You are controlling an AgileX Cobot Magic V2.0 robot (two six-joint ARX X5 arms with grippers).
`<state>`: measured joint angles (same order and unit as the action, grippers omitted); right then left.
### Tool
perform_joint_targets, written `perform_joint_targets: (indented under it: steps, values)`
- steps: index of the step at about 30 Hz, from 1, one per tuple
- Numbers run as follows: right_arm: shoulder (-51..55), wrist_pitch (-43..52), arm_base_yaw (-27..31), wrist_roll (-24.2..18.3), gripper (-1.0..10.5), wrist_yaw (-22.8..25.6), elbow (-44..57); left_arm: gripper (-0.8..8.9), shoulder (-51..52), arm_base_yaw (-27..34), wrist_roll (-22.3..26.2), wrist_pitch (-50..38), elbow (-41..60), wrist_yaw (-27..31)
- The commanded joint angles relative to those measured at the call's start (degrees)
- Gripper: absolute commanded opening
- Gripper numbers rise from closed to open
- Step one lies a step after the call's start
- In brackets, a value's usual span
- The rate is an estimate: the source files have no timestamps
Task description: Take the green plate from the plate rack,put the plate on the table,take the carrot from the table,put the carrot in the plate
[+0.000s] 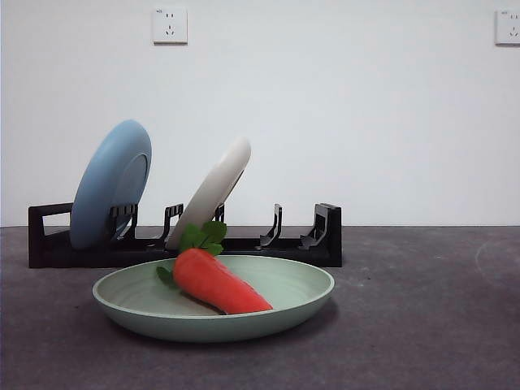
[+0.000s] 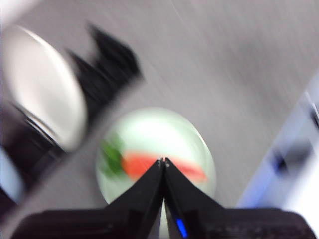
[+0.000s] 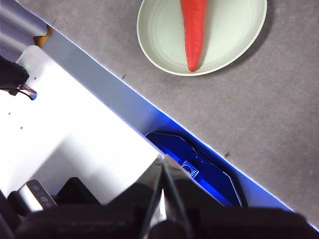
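Although the left wrist view is badly smeared, the left gripper (image 2: 163,160) shows its 2 black jaws pressed tip to tip with nothing between them, hanging above the green plate (image 2: 155,149) and well clear of it. Under those tips the carrot (image 2: 162,167) is an orange streak with a green blur at one end, lying inside the plate. Beside the plate in that view stand the dark plate rack (image 2: 107,69) and the cream-white plate (image 2: 42,87), both blurred.

The right gripper (image 3: 163,164) also has its 2 jaws closed together and empty. It sits over a white and blue edge of the rig, away from the plate, which lies on the grey table (image 3: 279,124) with the carrot's tapered tip pointing toward the rim.

In the front view neither arm appears. The green plate (image 1: 301,288) rests flat on the table (image 1: 422,325), just in front of the plate rack (image 1: 325,236). The carrot (image 1: 219,282) lies across its bowl, leafy top raised toward the rack and pointed end down by the near rim. In the rack, the light blue plate (image 1: 110,183) leans in a slot near one end and the cream-white plate (image 1: 215,191) leans in a slot further along; the remaining slots hold nothing. 2 wall sockets (image 1: 169,25) sit high on the white wall behind.
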<state>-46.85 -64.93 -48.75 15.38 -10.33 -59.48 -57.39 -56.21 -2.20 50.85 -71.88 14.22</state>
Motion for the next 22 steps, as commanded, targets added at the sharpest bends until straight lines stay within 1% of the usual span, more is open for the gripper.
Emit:
perform_joint_targets:
  steps: [1, 3, 6, 8, 12, 14, 17, 20, 22]
  values:
    - [0.2, 0.1, -0.1, -0.3, 0.0, 0.2, 0.1, -0.03, 2.3, 8.3, 5.5, -8.0, 0.3, -1.1]
    - [0.2, 0.1, -0.1, -0.3, 0.0, 0.2, 0.1, -0.03, 4.2, 15.3, 6.7, -12.3, 0.3, -4.7]
    - [0.2, 0.1, -0.1, -0.3, 0.0, 0.2, 0.1, -0.03, 7.2, 24.9, 7.0, -16.2, 0.5, -9.6]
    - [0.2, 0.1, -0.1, -0.3, 0.0, 0.2, 0.1, -0.03, 9.7, 30.8, 7.1, -17.5, 1.3, -10.9]
    - [0.2, 0.1, -0.1, -0.3, 0.0, 0.2, 0.1, -0.03, 15.9, 39.8, 9.1, -20.9, 5.4, -10.9]
    - [0.2, 0.1, -0.1, -0.3, 0.0, 0.2, 0.1, -0.03, 19.5, 43.6, 9.9, -24.5, 9.3, -10.9]
    - [0.2, 0.1, -0.1, -0.3, 0.0, 0.2, 0.1, -0.03, 25.7, 48.6, 10.0, -32.2, 17.8, -10.8]
    - [0.2, 0.1, -0.1, -0.3, 0.0, 0.2, 0.1, -0.03, 31.0, 52.0, 9.8, -40.0, 27.2, -10.7]
    - [0.2, 0.1, -0.1, -0.3, 0.0, 0.2, 0.1, -0.03, 33.8, 53.4, 9.3, -43.5, 32.7, -10.8]
